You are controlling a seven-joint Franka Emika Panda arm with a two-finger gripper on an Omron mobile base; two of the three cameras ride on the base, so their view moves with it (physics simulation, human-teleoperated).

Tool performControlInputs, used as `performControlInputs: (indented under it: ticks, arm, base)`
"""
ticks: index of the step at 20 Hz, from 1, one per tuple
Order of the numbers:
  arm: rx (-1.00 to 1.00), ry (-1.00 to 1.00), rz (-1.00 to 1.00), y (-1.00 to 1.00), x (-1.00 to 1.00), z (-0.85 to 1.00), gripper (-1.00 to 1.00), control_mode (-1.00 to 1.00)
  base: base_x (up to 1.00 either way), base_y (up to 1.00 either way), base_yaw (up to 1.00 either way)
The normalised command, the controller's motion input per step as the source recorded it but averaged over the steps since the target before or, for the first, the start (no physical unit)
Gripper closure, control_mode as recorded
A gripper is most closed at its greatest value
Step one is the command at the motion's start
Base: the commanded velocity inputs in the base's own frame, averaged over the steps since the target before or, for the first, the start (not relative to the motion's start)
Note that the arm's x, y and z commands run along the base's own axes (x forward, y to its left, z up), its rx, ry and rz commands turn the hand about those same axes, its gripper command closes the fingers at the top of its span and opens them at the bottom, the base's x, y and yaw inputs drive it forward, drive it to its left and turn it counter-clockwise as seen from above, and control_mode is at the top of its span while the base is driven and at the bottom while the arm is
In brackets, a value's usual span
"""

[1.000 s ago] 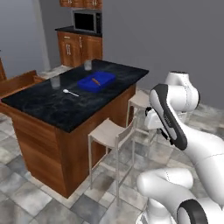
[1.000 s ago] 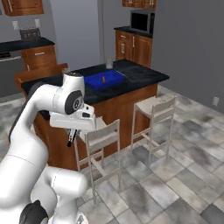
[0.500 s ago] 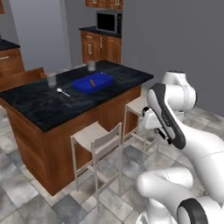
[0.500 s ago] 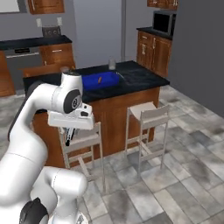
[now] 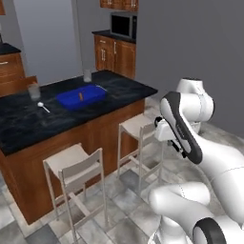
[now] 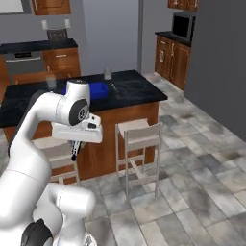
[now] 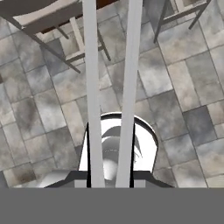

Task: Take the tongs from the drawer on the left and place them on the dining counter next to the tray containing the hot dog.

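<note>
My gripper [image 7: 110, 179] is shut on the tongs [image 7: 92, 87], whose two long silver arms run up the hand view over the tiled floor. In the right base view the gripper [image 6: 77, 144] hangs below the hand, with the dark end of the tongs [image 6: 74, 153] pointing down in front of the dining counter [image 6: 134, 91]. In the left base view the gripper [image 5: 177, 145] sits to the right of the counter [image 5: 28, 121]. The blue tray [image 5: 81, 96] lies on the black marble top with the hot dog [image 5: 80, 96] inside it; the tray [image 6: 99, 89] is partly behind my arm.
Two light stools [image 5: 71, 167] [image 5: 138, 126] stand along the island's near side. Two glasses [image 5: 87, 75] [image 5: 33, 90] and a small white spoon [image 5: 43, 106] sit on the top. Wooden cabinets and a microwave [image 5: 123, 25] line the back wall. Tiled floor opens to the right.
The base has moved, so the whole scene has shifted: the island now sits further left and the stools closer. The arm keeps its pose with the tongs still held.
</note>
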Motion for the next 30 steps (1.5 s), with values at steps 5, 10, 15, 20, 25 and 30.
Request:
performControlInputs:
  ticks: [5,10,15,20,25,30]
  arm:
    - [0.0,0.0,0.0,0.0,0.0,0.0,1.0,1.0]
    - [0.0,0.0,0.0,0.0,0.0,0.0,1.0,1.0]
    - [0.0,0.0,0.0,0.0,0.0,0.0,1.0,1.0]
    - [0.0,0.0,0.0,0.0,0.0,0.0,1.0,1.0]
    - [0.0,0.0,0.0,0.0,0.0,0.0,1.0,1.0]
    - [0.0,0.0,0.0,0.0,0.0,0.0,1.0,1.0]
  base:
    - [0.46,-0.52,0.48]
    - [0.16,-0.41,0.49]
    - [0.13,-0.22,0.45]
    - [0.38,-0.47,0.42]
    - [0.45,-0.59,0.13]
    - [0.71,-0.34,-0.01]
